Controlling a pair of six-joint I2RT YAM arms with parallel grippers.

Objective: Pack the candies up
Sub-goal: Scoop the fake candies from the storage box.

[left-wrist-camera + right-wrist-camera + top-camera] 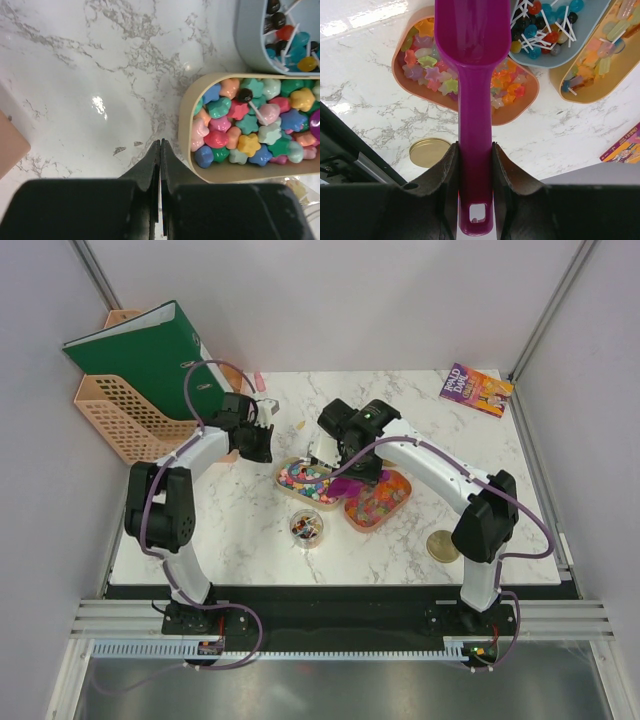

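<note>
Right gripper: clamped on the handle of a magenta scoop, one finger on each side and the handle end poking out behind. The scoop bowl points left and hangs by the right end of a cream tray of mixed candies, past the left edge of an orange tray. I cannot tell whether the lip touches them. The face of the bowl turned to the wrist camera shows no load.

Just beyond: a blue-grey tray of lollipops, then a tan tray with more sweets, the trays packed close together. A gold lid lies on the marble table, apart from the trays.

Left gripper: pinched together on nothing, hovering over bare marble just beside the cream tray's rounded end.

An open jar stands near the trays on the arms' side. It has some candy inside, and neither arm touches it.

Judgement: the step in hand is loading the scoop. The next move calls for dipping the bowl into the pile, pushing through and levelling out. Then comes the carry to the jar, with the pour centred over its mouth. The left arm looks free to steady the jar.
</note>
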